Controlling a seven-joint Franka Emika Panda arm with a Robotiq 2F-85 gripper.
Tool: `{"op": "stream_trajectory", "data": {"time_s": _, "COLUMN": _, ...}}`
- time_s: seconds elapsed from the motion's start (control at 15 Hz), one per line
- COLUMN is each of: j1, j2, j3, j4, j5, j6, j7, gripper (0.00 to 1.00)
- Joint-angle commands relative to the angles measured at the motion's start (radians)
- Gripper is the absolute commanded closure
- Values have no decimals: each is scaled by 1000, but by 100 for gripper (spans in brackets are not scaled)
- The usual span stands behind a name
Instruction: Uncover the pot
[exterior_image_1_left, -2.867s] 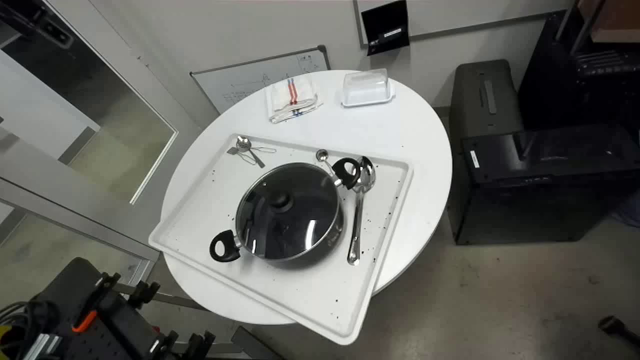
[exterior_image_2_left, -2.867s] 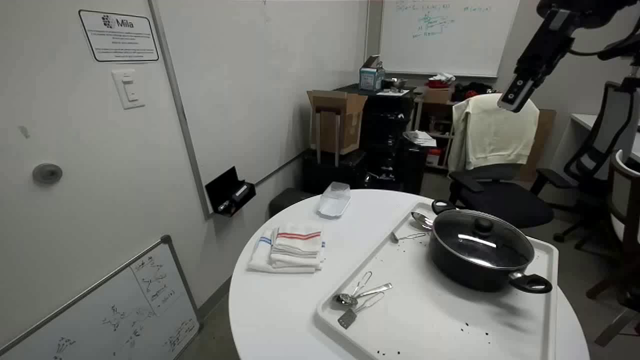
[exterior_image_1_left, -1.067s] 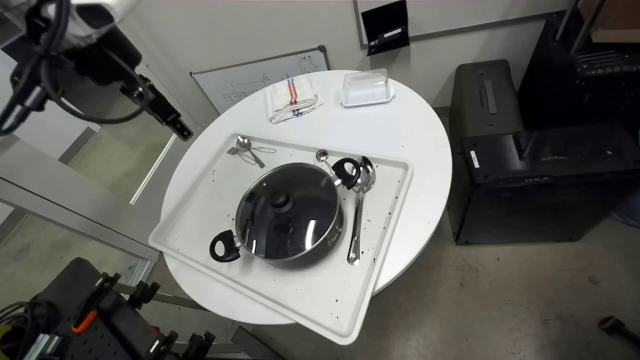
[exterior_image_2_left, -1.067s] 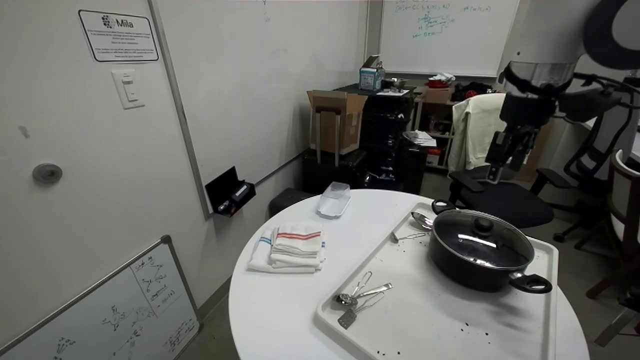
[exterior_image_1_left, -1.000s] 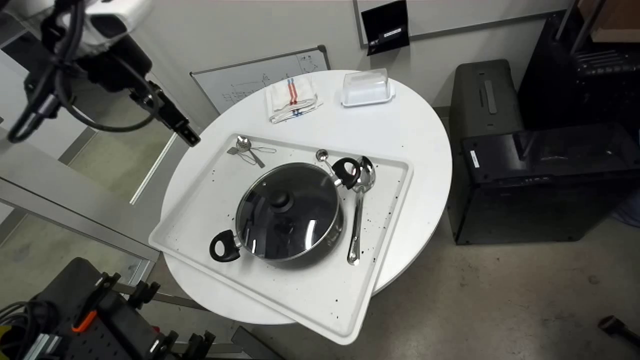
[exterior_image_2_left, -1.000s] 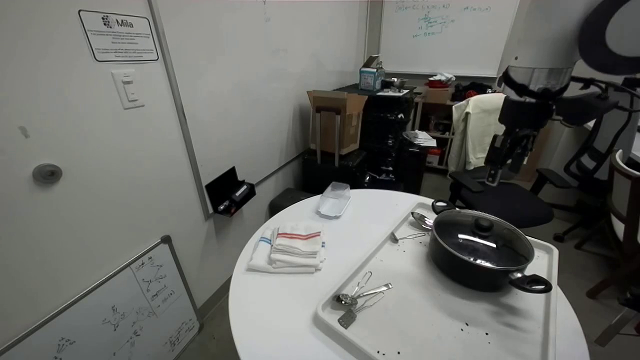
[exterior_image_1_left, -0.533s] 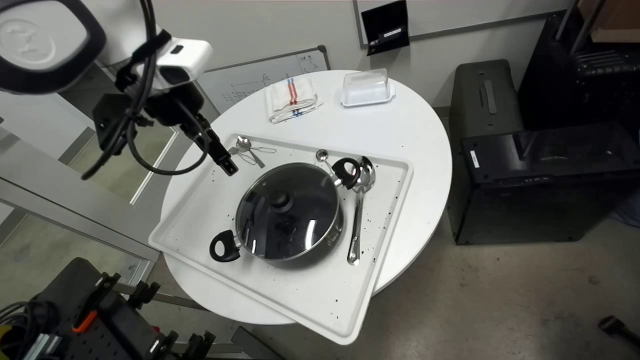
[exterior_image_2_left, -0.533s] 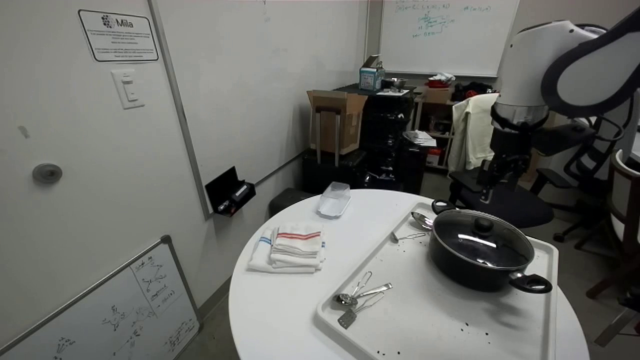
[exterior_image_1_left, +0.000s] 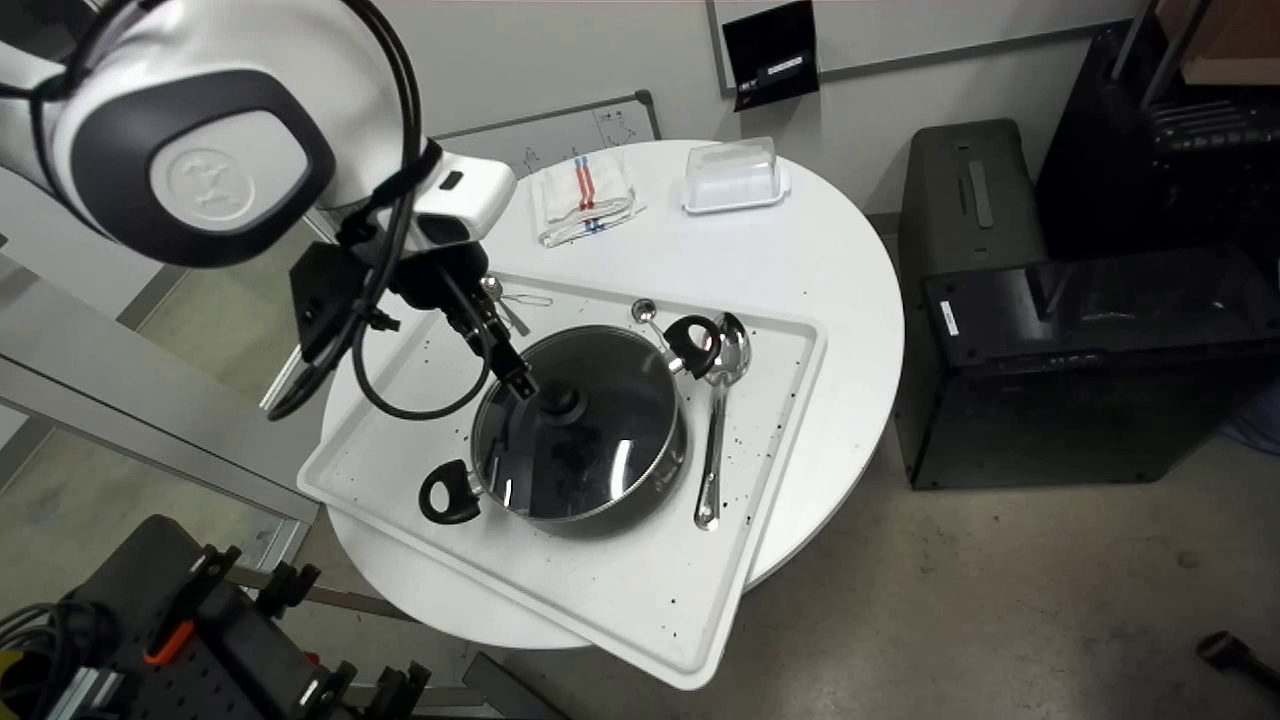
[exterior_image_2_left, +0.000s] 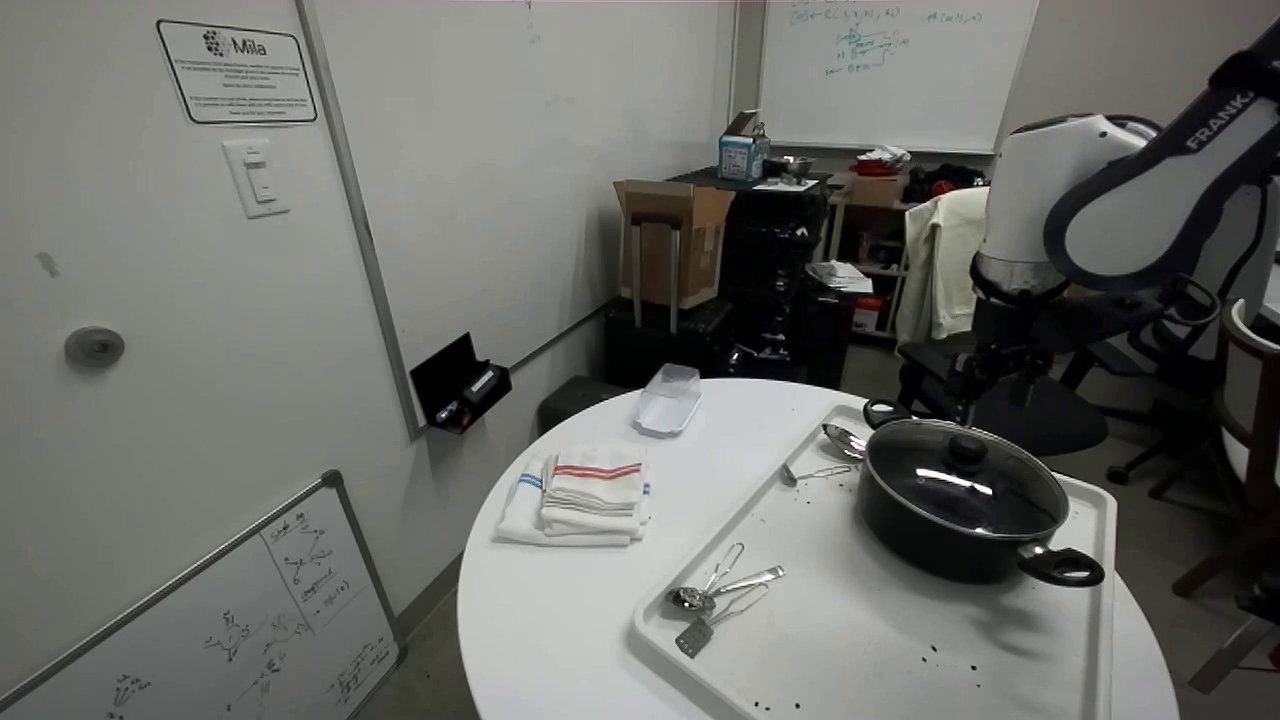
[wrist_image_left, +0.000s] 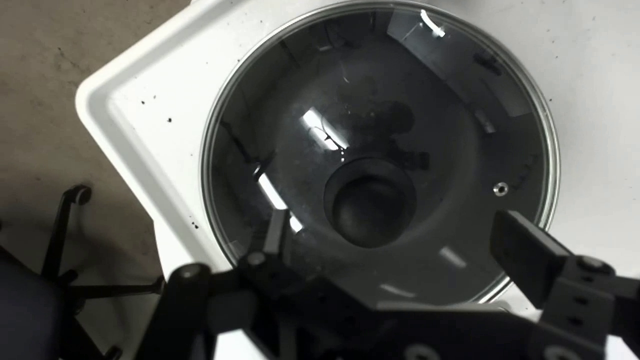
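Note:
The wide black pot (exterior_image_1_left: 668, 482) stands on the tray with its clear glass lid (exterior_image_1_left: 600, 455) seated on top; both also show in an exterior view, pot (exterior_image_2_left: 915, 535) and lid (exterior_image_2_left: 925, 485). The lid's round dark knob (exterior_image_1_left: 562, 400) is at its centre. In the wrist view the lid (wrist_image_left: 425, 125) fills the middle, hiding the pot below; the knob (wrist_image_left: 372, 210) lies between and just beyond my fingertips. My gripper (wrist_image_left: 392, 217) is open and empty, above the lid. In an exterior view my gripper (exterior_image_1_left: 522, 385) appears close beside the knob; contact cannot be told.
The white tray (exterior_image_1_left: 600, 590) sits on a round white table (exterior_image_1_left: 830, 270) and overhangs its edge. A large metal spoon (exterior_image_1_left: 712, 450) lies beside the pot. Small utensils (exterior_image_2_left: 735, 585) lie in a tray corner. Folded towels (exterior_image_2_left: 595, 495) and a butter dish (exterior_image_2_left: 668, 402) are farther back.
The arm has come in from the edge of view and lowered over the tray to the lid's knob. The pot, lid and utensils have not moved.

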Motion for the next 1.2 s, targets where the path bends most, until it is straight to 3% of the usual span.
{"op": "stream_trajectory", "data": {"time_s": 0.0, "j1": 32, "j2": 78, "j3": -39, "j4": 38, "j5": -7, "j6": 58, "j7": 47, "gripper": 0}}
{"op": "stream_trajectory", "data": {"time_s": 0.93, "j1": 56, "j2": 220, "j3": -63, "j4": 106, "j5": 52, "j6": 158, "j7": 38, "gripper": 0}}
{"op": "stream_trajectory", "data": {"time_s": 1.0, "j1": 55, "j2": 221, "j3": -62, "j4": 107, "j5": 55, "j6": 158, "j7": 37, "gripper": 24}}
{"op": "stream_trajectory", "data": {"time_s": 1.13, "j1": 57, "j2": 221, "j3": -61, "j4": 108, "j5": 59, "j6": 159, "j7": 35, "gripper": 33}}
